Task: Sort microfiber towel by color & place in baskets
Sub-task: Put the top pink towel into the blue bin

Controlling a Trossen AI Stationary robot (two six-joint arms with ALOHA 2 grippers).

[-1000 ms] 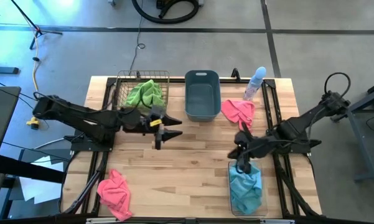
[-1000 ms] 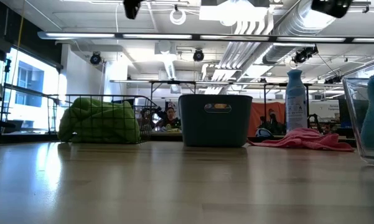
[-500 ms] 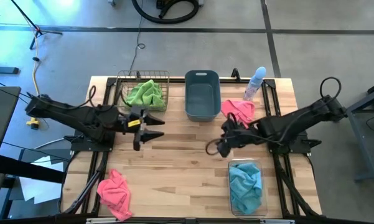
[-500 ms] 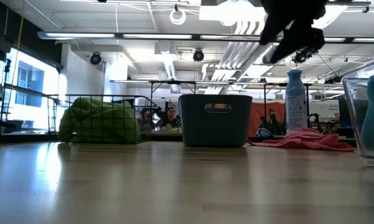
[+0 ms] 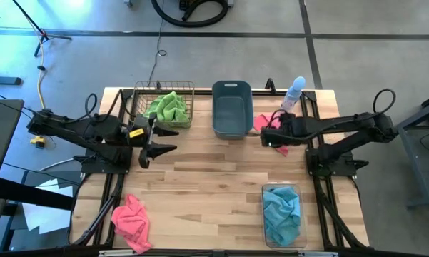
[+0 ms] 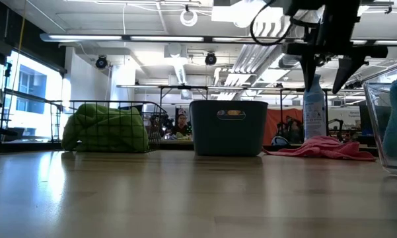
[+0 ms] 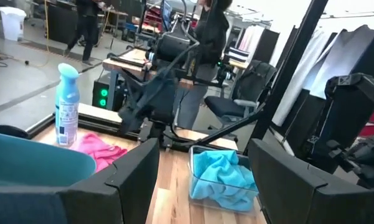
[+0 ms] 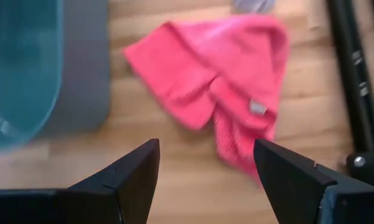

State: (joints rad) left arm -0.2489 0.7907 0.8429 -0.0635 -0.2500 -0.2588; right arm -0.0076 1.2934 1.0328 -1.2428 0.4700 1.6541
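A pink towel [image 5: 260,123] [image 8: 218,74] lies flat on the table right of the grey-blue tub [image 5: 232,108] [image 6: 228,127]. My right gripper [image 5: 273,135] [image 6: 327,74] [image 8: 205,180] hangs open above it, pointing steeply down and touching nothing. A green towel [image 5: 168,107] lies in the wire basket [image 5: 141,96]. A light blue towel [image 5: 280,213] fills the clear bin [image 5: 265,189]. Another pink towel [image 5: 132,220] lies at the near left corner. My left gripper [image 5: 159,155] [image 7: 202,180] stands open and level, near the wire basket, holding nothing.
A pale blue spray bottle [image 5: 293,94] [image 6: 314,109] stands at the far edge behind the pink towel. Black frame rails [image 5: 310,121] run along both table sides. Bare wood [image 5: 214,178] spreads across the table's middle. People and furniture show in the room beyond.
My right gripper has swung from over the clear bin toward the far edge, now above the pink towel beside the tub. It has rolled, tipped to point down, and opened. My left gripper has drawn back toward the table's left edge.
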